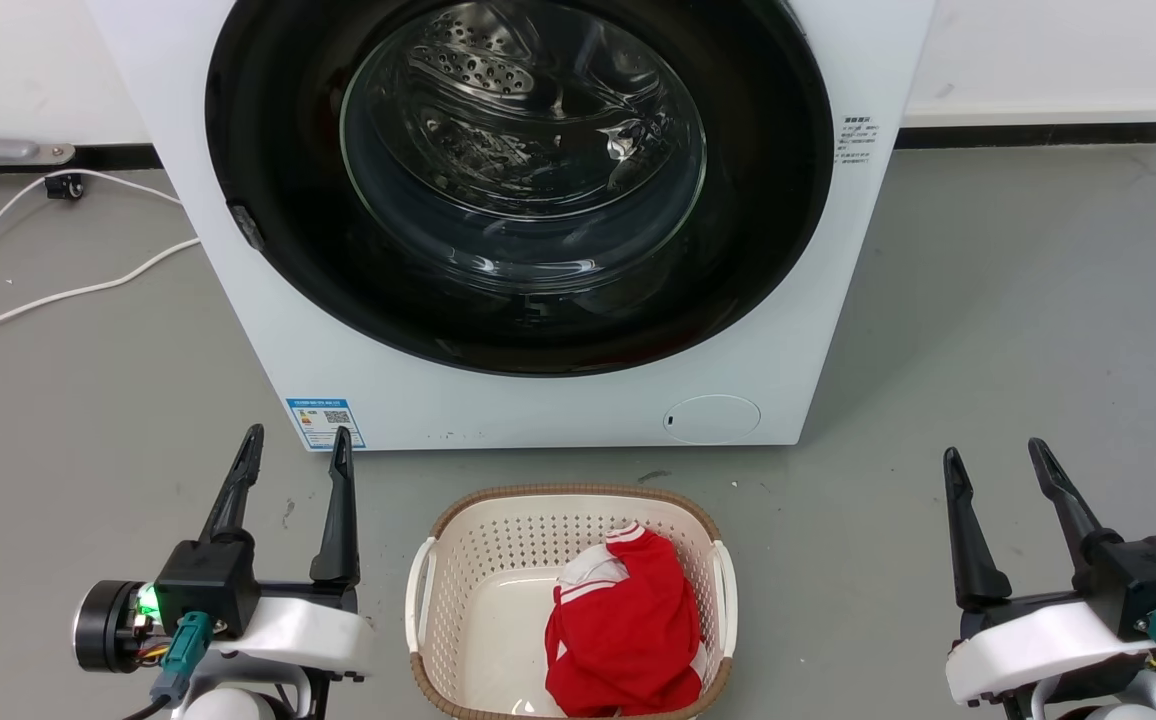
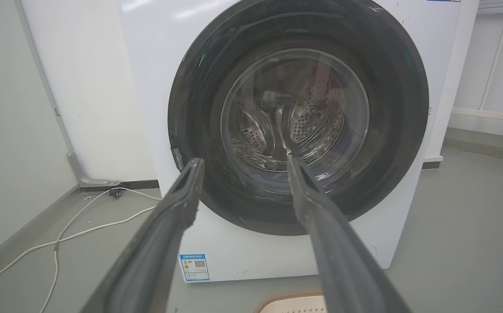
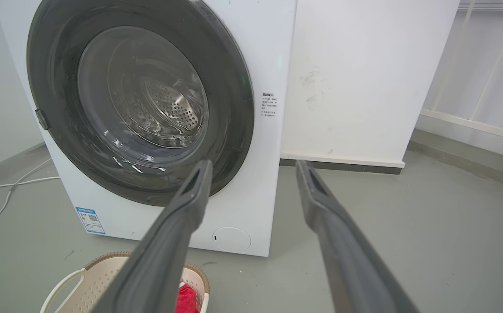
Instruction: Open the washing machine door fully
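Observation:
The washing machine door (image 1: 768,250), a glossy black ring around a bulging clear glass bowl, lies flat against the white machine front, closed. It also fills the left wrist view (image 2: 390,130) and sits at the left of the right wrist view (image 3: 60,130). A small grey latch tab (image 1: 246,226) sits on its left rim. My left gripper (image 1: 293,445) stands open at the lower left, well short of the machine. My right gripper (image 1: 996,455) stands open at the lower right, beyond the machine's right side. Both hold nothing.
A cream laundry basket (image 1: 458,540) with a red and white garment (image 1: 628,630) sits on the grey floor right before the machine. White cables (image 1: 58,295) trail across the floor at the left. A small round service flap (image 1: 713,418) is at the machine's lower right.

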{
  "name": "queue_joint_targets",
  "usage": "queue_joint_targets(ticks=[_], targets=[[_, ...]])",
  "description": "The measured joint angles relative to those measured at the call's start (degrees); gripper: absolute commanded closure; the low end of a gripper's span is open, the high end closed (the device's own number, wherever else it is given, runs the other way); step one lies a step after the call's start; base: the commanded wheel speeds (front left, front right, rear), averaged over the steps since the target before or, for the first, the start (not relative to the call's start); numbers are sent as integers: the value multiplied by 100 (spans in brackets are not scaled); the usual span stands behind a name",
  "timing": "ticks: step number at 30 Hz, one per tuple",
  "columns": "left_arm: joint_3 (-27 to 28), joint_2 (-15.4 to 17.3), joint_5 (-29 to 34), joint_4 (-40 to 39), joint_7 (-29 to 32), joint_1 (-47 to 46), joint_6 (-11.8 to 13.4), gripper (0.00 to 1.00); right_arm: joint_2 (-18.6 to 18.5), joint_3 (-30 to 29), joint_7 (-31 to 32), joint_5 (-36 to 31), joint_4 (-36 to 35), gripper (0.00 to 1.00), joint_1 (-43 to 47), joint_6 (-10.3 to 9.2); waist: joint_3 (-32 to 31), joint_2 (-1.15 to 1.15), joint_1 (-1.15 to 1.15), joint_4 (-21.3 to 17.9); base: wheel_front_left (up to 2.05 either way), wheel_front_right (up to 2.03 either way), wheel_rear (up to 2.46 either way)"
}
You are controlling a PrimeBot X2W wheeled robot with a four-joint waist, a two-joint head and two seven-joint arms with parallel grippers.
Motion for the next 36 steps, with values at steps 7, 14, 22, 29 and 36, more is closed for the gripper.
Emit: queue_joint_targets(ticks=[7,14,22,29,36], targets=[[38,-31,10,22,0,0,-44,0,0,-18,0,69,22,83,0,0,9,0,0,0,0,0,0],[82,-48,26,30,-1,-1,-57,0,0,-2,-53,458,62,100,-4,0,7,0,0,-5,0,0,0],[114,-66,45,38,-1,-2,-85,0,2,-84,-96,3183,437,100,-99,0,4,0,0,-7,0,0,0],[152,-81,70,35,-1,-2,-93,0,7,-224,-92,6625,728,100,-530,0,44,0,0,-17,0,0,0],[229,-91,86,-65,-1,-106,-75,0,10,-659,289,8345,912,100,-1425,-1,265,0,0,-64,0,0,0]])
